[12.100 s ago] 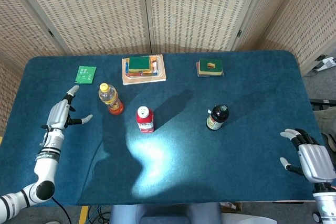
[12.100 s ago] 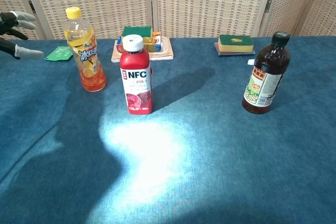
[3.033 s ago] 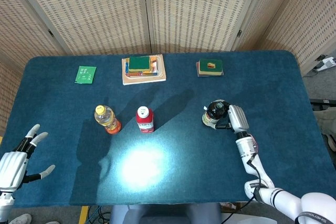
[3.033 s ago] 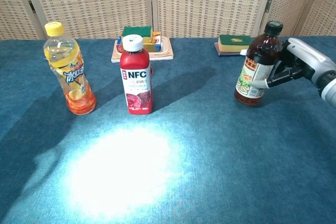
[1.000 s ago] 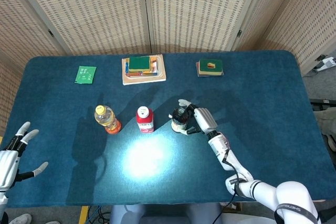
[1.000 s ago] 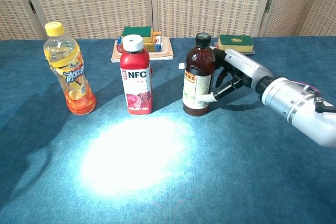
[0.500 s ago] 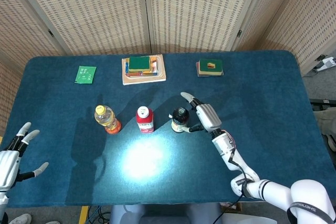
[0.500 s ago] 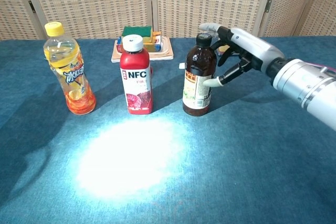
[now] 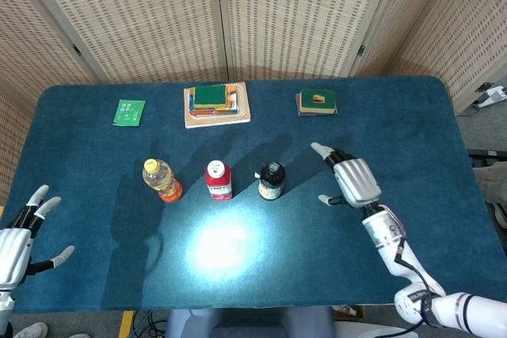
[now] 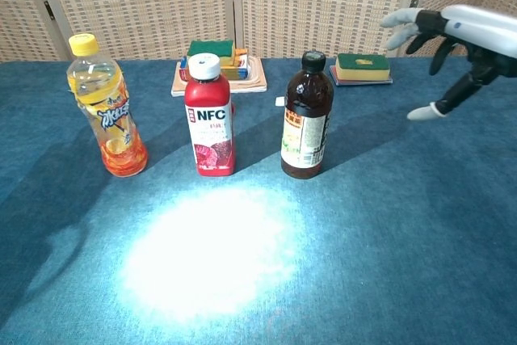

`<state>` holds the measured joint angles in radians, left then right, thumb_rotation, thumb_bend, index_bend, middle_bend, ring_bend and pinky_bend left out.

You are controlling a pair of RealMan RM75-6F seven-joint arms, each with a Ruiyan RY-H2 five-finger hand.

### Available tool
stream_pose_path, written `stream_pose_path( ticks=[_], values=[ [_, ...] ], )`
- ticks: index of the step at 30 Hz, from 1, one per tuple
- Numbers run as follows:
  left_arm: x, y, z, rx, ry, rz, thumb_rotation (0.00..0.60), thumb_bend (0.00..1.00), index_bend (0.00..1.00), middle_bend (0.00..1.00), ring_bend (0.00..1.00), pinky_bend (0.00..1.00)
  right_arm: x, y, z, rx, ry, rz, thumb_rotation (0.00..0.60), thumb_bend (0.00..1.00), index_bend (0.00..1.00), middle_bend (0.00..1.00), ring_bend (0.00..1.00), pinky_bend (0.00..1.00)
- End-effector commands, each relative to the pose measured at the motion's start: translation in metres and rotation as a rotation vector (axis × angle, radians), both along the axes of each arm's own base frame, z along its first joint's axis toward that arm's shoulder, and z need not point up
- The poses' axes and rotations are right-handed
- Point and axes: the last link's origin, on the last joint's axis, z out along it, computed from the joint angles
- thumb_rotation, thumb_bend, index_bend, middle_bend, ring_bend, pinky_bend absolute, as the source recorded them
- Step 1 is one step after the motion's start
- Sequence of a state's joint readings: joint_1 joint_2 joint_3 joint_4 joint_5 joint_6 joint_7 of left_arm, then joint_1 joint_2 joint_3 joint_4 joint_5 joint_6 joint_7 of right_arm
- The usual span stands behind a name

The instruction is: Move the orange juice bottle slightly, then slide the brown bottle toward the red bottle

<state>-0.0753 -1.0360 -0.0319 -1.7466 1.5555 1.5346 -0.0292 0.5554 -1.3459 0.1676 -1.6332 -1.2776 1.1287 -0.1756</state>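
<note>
The right hand (image 9: 352, 179) hung above the counter (image 9: 412, 124) with its fingers spread wide and nothing in them, well clear to the right of the brown bottle (image 9: 271, 180). The left hand (image 9: 17, 241) hung over the counter's near left corner, fingers also splayed and empty; the chest view did not show it.

The brown bottle stood upright, its long axis vertical and its black cap on top, just right of the red bottle (image 9: 219, 180), near it but not touching. The red bottle stood upright too, white cap up, holding dark red juice. Left of it the orange juice bottle (image 9: 162, 180) stood upright under a yellow cap, clear in its upper part with orange liquid lower down. The three bottles made a rough row across the counter.

At the far edge lay a green card (image 9: 129, 112), a stack topped by a green sponge (image 9: 211, 96), and a second sponge (image 9: 318, 100).
</note>
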Motion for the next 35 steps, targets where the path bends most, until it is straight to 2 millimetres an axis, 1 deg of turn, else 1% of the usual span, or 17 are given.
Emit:
stream_pose_path(
  ticks=[1, 8, 13, 19, 22, 24, 29, 35],
  values=[
    [0.0, 0.0, 0.0, 0.001, 0.0, -0.001, 0.6, 0.14, 0.16, 0.03, 0.13, 0.37, -0.025, 0.026, 0.028, -0.043, 0.133, -0.071, 0.6, 0.0, 0.11, 0.2, 0.19, 0.38],
    [0.0, -0.003, 0.0, 0.001, 0.013, 0.001, 0.6, 0.14, 0.16, 0.03, 0.13, 0.37, -0.052, 0.06, 0.055, -0.106, 0.2, -0.118, 0.6, 0.0, 0.11, 0.2, 0.19, 0.38],
    [0.001, -0.004, 0.002, 0.015, 0.013, -0.004, 0.6, 0.14, 0.16, 0.03, 0.13, 0.37, -0.07, 0.086, 0.073, -0.156, 0.187, -0.126, 0.6, 0.05, 0.12, 0.21, 0.19, 0.37],
    [0.0, -0.005, 0.002, 0.013, 0.028, -0.002, 0.6, 0.14, 0.17, 0.04, 0.13, 0.37, -0.094, 0.123, 0.088, -0.226, 0.185, -0.182, 0.6, 0.05, 0.13, 0.21, 0.19, 0.37],
    [-0.001, -0.006, 0.002, 0.015, 0.03, 0.001, 0.6, 0.14, 0.17, 0.04, 0.13, 0.37, -0.101, 0.134, 0.094, -0.251, 0.192, -0.194, 0.6, 0.05, 0.13, 0.21, 0.19, 0.37],
    [-0.002, -0.006, 0.002, 0.015, 0.031, 0.004, 0.6, 0.14, 0.17, 0.04, 0.13, 0.37, -0.104, 0.136, 0.097, -0.265, 0.195, -0.198, 0.6, 0.06, 0.13, 0.22, 0.19, 0.37],
    [-0.002, -0.004, -0.001, 0.009, 0.041, 0.002, 0.6, 0.14, 0.17, 0.04, 0.13, 0.37, -0.104, 0.136, 0.106, -0.276, 0.177, -0.198, 0.6, 0.07, 0.14, 0.22, 0.19, 0.37],
    [-0.003, -0.001, -0.008, -0.016, 0.046, 0.006, 0.6, 0.14, 0.17, 0.04, 0.13, 0.37, -0.112, 0.138, 0.106, -0.245, 0.157, -0.248, 0.6, 0.07, 0.14, 0.22, 0.19, 0.37]
  ],
)
